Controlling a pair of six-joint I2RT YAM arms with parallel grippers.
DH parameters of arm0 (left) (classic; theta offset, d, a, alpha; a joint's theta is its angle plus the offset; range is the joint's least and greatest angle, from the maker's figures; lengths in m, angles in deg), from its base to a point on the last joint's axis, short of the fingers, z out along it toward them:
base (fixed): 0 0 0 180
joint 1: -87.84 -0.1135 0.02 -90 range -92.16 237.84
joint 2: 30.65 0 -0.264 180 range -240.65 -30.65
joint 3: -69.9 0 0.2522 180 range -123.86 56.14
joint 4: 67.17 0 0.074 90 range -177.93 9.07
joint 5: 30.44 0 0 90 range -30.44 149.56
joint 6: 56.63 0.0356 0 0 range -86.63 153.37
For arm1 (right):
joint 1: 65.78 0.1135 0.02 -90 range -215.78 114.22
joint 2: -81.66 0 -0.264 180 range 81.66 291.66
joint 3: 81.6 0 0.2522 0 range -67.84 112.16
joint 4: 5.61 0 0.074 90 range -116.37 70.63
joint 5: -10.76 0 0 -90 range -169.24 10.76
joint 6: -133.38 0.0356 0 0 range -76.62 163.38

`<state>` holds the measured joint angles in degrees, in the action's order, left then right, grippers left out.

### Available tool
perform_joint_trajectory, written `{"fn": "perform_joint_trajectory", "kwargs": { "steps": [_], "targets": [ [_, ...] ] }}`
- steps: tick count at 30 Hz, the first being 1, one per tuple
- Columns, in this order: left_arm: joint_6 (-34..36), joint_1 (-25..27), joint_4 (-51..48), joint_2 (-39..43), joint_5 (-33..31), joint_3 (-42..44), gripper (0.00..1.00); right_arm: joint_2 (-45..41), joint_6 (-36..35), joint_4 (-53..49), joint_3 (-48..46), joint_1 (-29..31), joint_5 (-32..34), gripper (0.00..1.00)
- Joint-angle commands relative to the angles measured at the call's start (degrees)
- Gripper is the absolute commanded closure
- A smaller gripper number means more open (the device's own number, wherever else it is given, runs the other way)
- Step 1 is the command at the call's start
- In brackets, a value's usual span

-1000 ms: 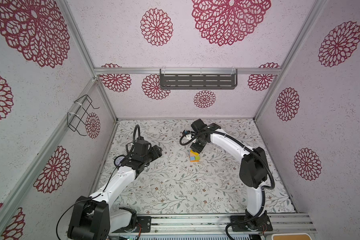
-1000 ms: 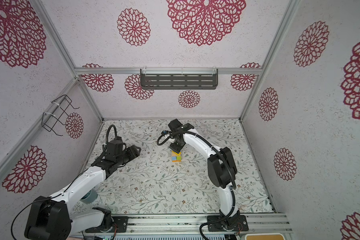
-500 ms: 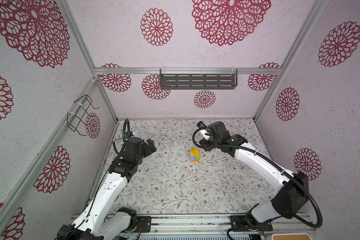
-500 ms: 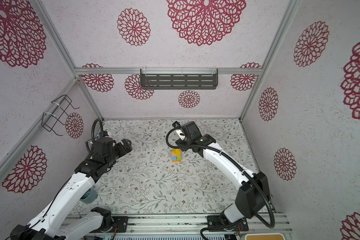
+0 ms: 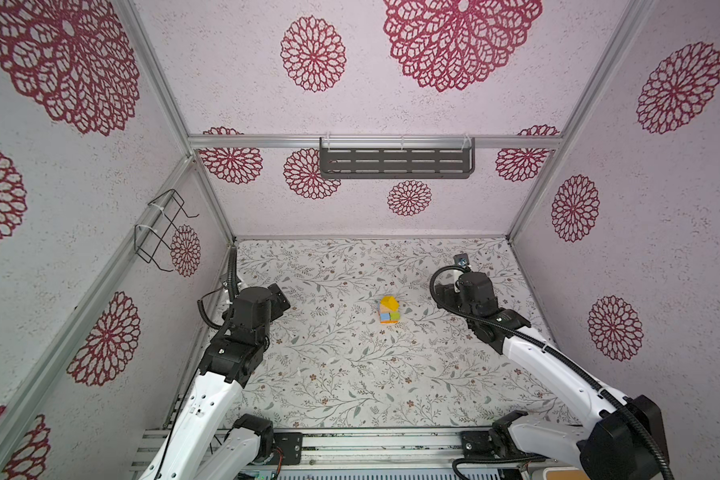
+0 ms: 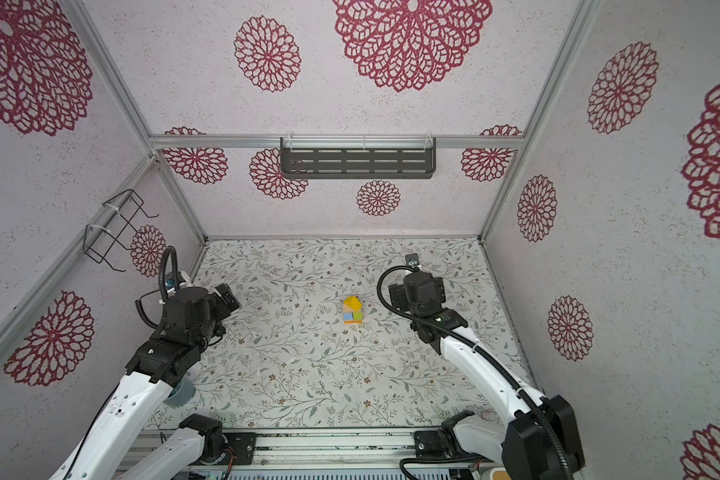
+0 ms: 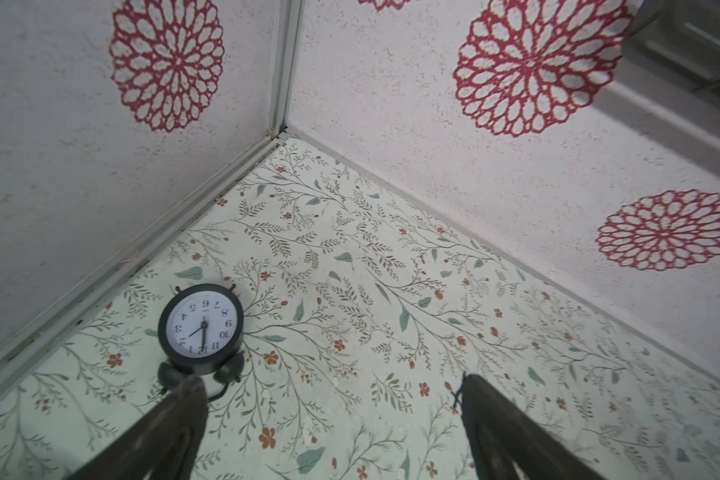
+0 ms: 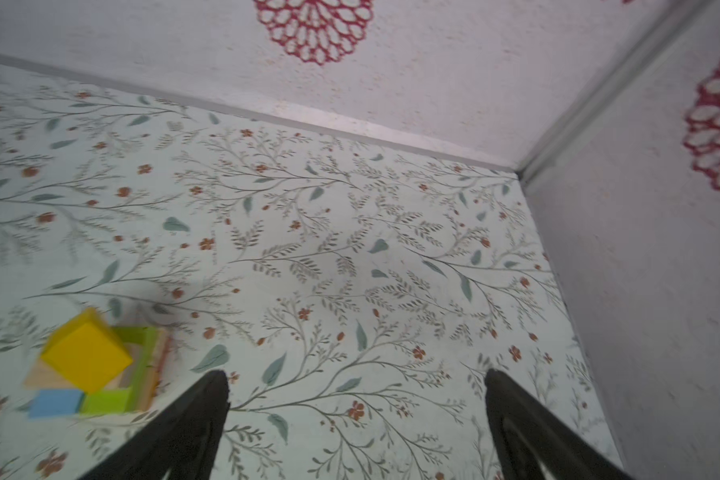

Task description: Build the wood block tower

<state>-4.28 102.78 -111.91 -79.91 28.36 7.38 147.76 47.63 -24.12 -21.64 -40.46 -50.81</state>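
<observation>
both grippers have drawn back from the tower (image 5: 389,310) since a second ago. my left gripper (image 7: 328,380) and right gripper (image 8: 356,374) hang well apart from it, one each side, jaws spread wide and empty. stacking looks done; next i need only keep clear of it. one tower, five blocks (image 8: 86,355) showing: yellow, tan, blue, green, orange. one clock (image 7: 202,326) stands well left of the tower.

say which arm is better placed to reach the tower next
Right, likely: the right tool is open and nearer the tower, seen in its wrist view; the left tool faces the clock instead.
</observation>
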Motion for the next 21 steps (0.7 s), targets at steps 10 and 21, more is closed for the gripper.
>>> {"fn": "perform_joint_trajectory", "kwargs": {
  "steps": [10,21],
  "targets": [
    [9.4,-9.4,15.5,-9.6,-1.8,6.0,0.03,-1.9,-2.3,29.4,-18.2,-2.9,22.6,0.01],
    [19.0,-20.6,40.5,-19.5,8.2,15.5,0.03,2.3,-3.7,51.5,-29.6,-10.2,20.3,0.01]
  ]
}}
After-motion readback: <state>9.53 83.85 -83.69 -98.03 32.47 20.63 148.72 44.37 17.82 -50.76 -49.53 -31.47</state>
